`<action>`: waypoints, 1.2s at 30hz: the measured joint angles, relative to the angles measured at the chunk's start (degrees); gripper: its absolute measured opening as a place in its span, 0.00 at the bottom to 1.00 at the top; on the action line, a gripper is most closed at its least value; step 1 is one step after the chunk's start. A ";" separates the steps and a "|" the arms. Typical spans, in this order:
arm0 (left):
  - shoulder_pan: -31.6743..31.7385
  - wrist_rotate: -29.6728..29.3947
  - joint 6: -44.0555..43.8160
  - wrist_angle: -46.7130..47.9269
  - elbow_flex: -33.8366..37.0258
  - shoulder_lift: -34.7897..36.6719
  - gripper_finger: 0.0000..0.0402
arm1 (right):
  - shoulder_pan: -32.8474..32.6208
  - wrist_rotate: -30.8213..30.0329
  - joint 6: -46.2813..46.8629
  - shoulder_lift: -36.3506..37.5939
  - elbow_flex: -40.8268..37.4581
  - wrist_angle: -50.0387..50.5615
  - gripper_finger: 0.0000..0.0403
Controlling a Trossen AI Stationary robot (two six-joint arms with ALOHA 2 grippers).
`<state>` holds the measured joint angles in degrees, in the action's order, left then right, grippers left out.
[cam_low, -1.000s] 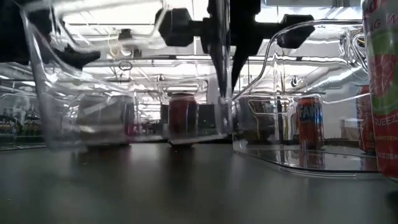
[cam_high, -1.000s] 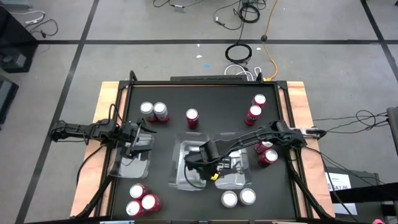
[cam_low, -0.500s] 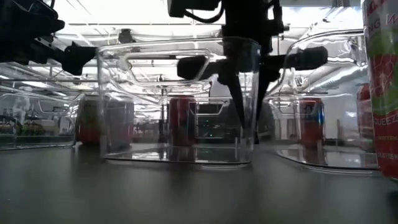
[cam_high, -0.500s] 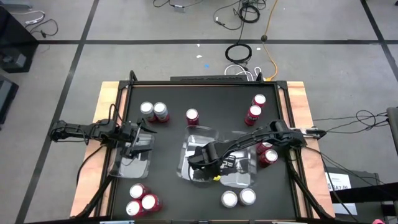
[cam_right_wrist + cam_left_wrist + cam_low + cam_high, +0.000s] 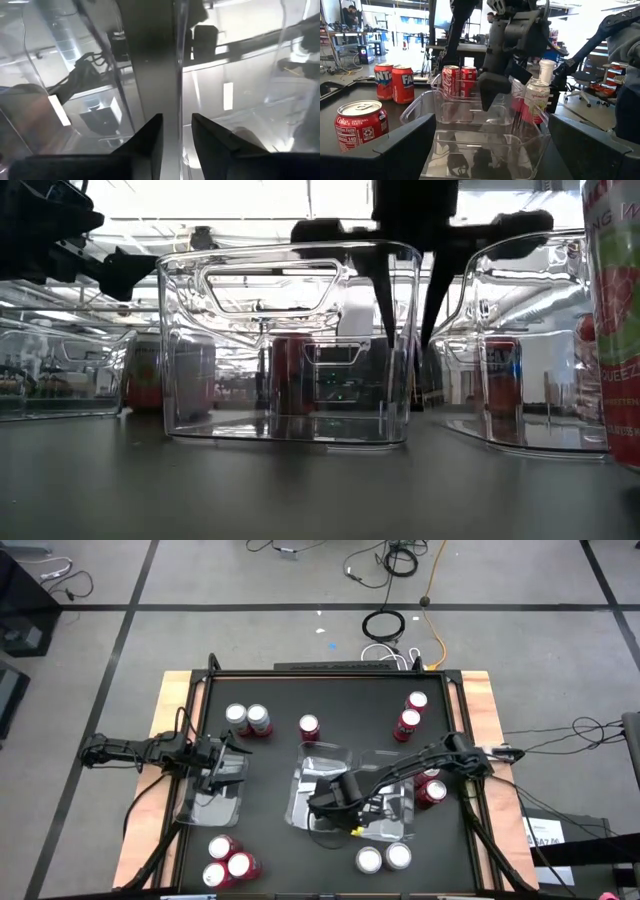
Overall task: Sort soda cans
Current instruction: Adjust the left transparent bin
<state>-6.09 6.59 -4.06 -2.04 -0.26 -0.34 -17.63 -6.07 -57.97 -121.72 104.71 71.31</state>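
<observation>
Set upright since a second ago, the middle tray (image 5: 322,772) stands; right gripper (image 5: 407,300) straddles its wall, fingers parted, releasing. Next: move over to the tray on its right.

Two clear trays (image 5: 350,795) sit side by side mid-table (image 5: 270,690), another tray (image 5: 213,795) at its left edge. Soda cans (image 5: 247,719) cluster towards every corner; some right-edge cans seem partly hidden.

The clear tray (image 5: 318,778) that the right gripper (image 5: 408,330) held tilted now sits flat under it. Its fingers (image 5: 150,137) have eased apart astride the tray's wall.
</observation>
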 joint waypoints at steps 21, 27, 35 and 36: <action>0.00 0.01 0.00 0.00 0.01 -0.02 0.98 | 3.35 5.86 67.43 25.45 -4.19 -2.65 0.25; 0.00 0.00 -0.01 -0.02 0.01 -0.02 0.98 | 1.45 -5.92 94.22 38.60 -21.38 -11.58 0.25; 0.00 0.00 -0.01 -0.01 0.01 -0.02 0.98 | -5.88 -17.35 125.94 49.87 -43.02 -35.04 0.25; 0.00 0.02 0.01 0.01 -0.01 -0.02 0.98 | -6.57 -19.48 127.30 50.20 -44.42 -38.20 0.25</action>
<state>-6.09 6.61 -4.05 -2.03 -0.27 -0.36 -24.21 -25.54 69.33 -71.53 60.29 33.11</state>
